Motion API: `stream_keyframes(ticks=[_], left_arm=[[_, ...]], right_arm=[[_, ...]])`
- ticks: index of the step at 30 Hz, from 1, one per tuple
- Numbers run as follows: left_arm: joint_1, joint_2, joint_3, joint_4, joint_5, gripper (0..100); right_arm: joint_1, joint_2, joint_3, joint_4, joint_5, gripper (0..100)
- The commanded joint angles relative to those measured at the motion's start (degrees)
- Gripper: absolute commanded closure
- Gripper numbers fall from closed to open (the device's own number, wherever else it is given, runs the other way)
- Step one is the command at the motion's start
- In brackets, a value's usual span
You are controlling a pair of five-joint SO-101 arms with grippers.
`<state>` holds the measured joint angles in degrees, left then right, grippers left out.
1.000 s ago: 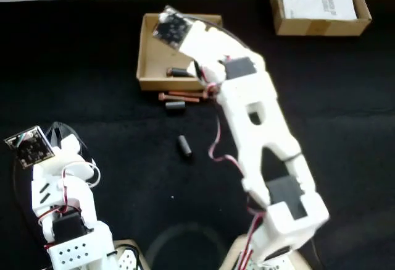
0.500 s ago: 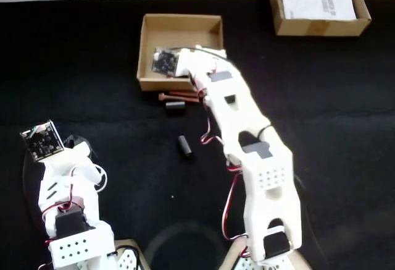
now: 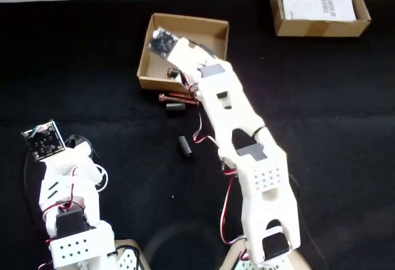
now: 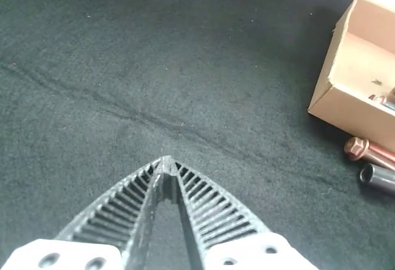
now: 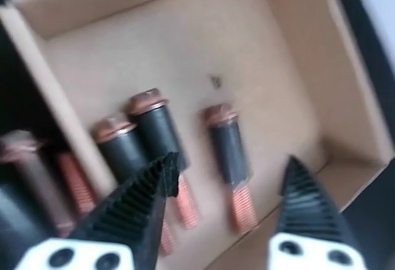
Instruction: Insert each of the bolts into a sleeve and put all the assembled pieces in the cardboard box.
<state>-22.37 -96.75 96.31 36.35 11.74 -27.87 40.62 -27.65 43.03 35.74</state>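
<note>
The right arm (image 3: 234,115) stretches across the black tabletop (image 3: 345,128) to the cardboard box (image 3: 145,50). Its jaws hang wide apart above the inside of the box and hold nothing. In the right wrist view, three assembled pieces (image 5: 154,128) lie side by side on the box floor (image 5: 247,41). Each is a copper bolt pushed through a dark sleeve.

Outside the box, just beside its near wall, loose bolts (image 3: 179,97) lie on the tabletop. One empty sleeve (image 3: 176,106) lies right next to them, and another sleeve (image 3: 185,145) lies apart from them, closer to the arms.

The left arm (image 3: 65,183) sits folded at the near left. Its jaws are pressed together, tips over bare tabletop, with nothing between them. Its wrist view shows the box wall (image 4: 352,112), a bolt head (image 4: 357,147) and a sleeve end (image 4: 378,178) farther off.

A second cardboard box (image 3: 321,28) holding a printed sheet (image 3: 318,2) stands at the far right.
</note>
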Motion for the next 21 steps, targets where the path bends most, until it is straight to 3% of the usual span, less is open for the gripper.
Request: stream_keyframes(ticks=[1,8,12,15,21], left_arm=[[0.92,0.22,1.27,-0.70,-0.26,99],[0.92,1.10,1.27,-0.97,-0.26,99],[0.92,1.54,1.27,-1.05,-0.35,99],[0.92,1.54,1.27,-1.05,-0.35,99],[0.92,1.54,1.27,-1.05,-0.35,99]], right_arm=[[-1.01,-5.76,-6.37,7.96,-8.97,72.8],[-2.42,-16.66,-16.22,38.55,-16.26,72.8],[-4.79,-21.32,-18.86,51.47,-26.99,72.8],[-5.41,-22.73,-18.95,57.36,-34.29,72.8],[-6.64,-23.43,-13.85,58.15,-45.19,72.8]])
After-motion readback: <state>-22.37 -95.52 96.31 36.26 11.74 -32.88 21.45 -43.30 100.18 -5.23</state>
